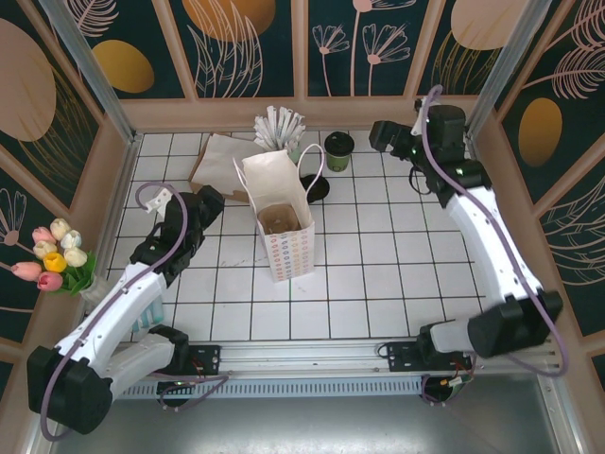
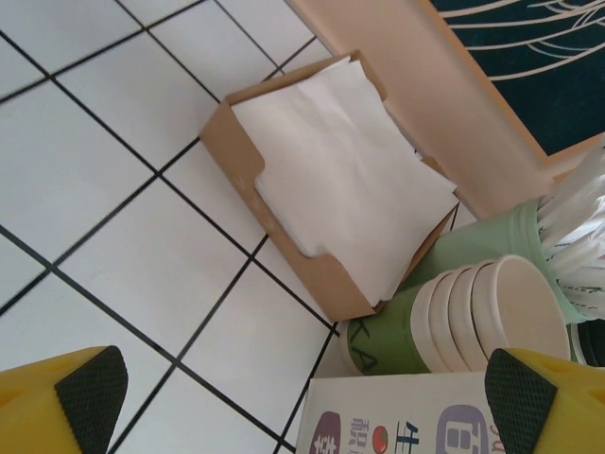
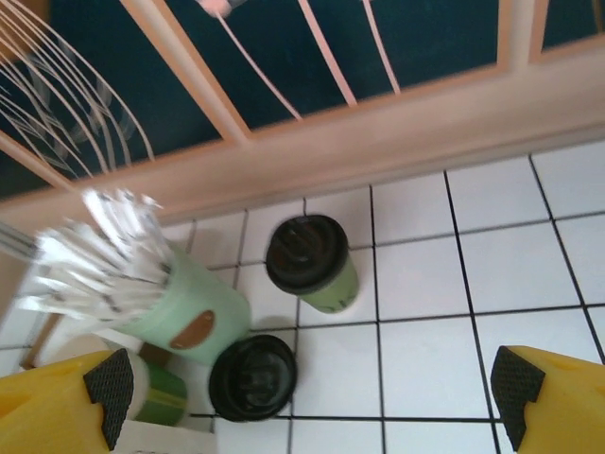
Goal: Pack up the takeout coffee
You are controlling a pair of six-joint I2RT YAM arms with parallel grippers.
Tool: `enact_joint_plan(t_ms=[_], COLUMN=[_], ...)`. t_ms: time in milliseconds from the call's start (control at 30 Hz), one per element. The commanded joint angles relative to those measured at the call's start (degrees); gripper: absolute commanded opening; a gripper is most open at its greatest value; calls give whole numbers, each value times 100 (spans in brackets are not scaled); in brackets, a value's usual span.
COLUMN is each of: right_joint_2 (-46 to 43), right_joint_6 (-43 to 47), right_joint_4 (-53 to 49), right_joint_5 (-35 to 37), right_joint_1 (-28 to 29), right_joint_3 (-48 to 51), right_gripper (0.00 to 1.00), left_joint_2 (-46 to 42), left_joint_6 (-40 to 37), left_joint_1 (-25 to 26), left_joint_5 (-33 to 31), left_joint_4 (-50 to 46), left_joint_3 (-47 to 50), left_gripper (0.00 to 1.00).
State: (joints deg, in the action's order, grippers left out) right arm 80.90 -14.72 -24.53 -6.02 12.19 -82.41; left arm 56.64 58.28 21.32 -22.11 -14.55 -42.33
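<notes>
Takeout coffee [image 1: 338, 149] stands upright on the tiled worktop [image 1: 378, 274] near the back wall in the top view. It is just right of the mint straw holder [image 1: 284, 132] and outside the white paper bag [image 1: 288, 241]. The bag stands open mid-worktop with a brown carrier [image 1: 279, 219] inside, only its top visible. The right end effector [image 1: 381, 135] hangs near the cup's right side, apart from it, and the left end effector [image 1: 210, 200] sits left of the bag; their jaws are hard to make out from here. From the left wrist, the left end effector [image 2: 302, 397] is released, its fingertips [image 2: 90, 390] cut off at the lower corners with nothing between them. Beyond lie a napkin box [image 2: 321, 189], a stack of green cups [image 2: 444, 326] standing upright, and the bag's printed edge, cropped. From the right wrist, the right end effector [image 3: 310, 383] is spread wide and empty. The coffee stands apart ahead, dark lid on, beside blurred straws. A second dark lid [image 3: 253, 376] sits nearer; what lies beneath it is hidden.
</notes>
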Motion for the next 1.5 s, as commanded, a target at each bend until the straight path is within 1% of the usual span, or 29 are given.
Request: enact_joint_plan(t_ms=[0, 100, 200, 267, 400, 500, 633, 800, 1033, 1300, 1467], right_joint_2=[1019, 2186, 3171, 3687, 4562, 4957, 5150, 5267, 5518, 5655, 5769], right_joint_6=[708, 1070, 1458, 1616, 1843, 1949, 2152, 2400, 2472, 2588, 2588], right_joint_4=[-164, -644, -871, -942, -1178, -1247, -1221, -1192, -1225, -1179, -1128], right_joint_5=[-1078, -1203, -1303, -1338, -1646, -1800, -2020, -2279, -2278, -2631, -2573], right_joint_1=[-125, -124, -118, -125, -125, -123, -125, -117, -98, -73, -55], right_joint_3=[-488, -1360, -2242, -2756, -3770, -4207, -4344, -4370, -4610, -4683, -4748], right_gripper=[99, 99, 99, 99, 99, 99, 99, 99, 99, 99, 99], left_joint_2=[-43, 115, 216, 216, 189, 237, 261, 225, 276, 413, 483], left_joint_6=[-438, -527, -435, -388, -432, -476, -580, -721, -809, -895, -939], left_joint_1=[-14, -9, -12, -14, -14, -10, -14, -14, -12, -14, -14], left_joint_5=[-281, -347, -336, -336, -275, -409, -613, -520, -457, -373, -326], left_joint_4=[162, 104, 140, 259, 545, 450, 264, 392, 452, 444, 444], left_joint_3=[-164, -247, -279, -229, -131, -189, -287, -244, -199, -230, -261], left_gripper=[99, 98, 99, 99, 99, 99, 99, 99, 98, 98, 98])
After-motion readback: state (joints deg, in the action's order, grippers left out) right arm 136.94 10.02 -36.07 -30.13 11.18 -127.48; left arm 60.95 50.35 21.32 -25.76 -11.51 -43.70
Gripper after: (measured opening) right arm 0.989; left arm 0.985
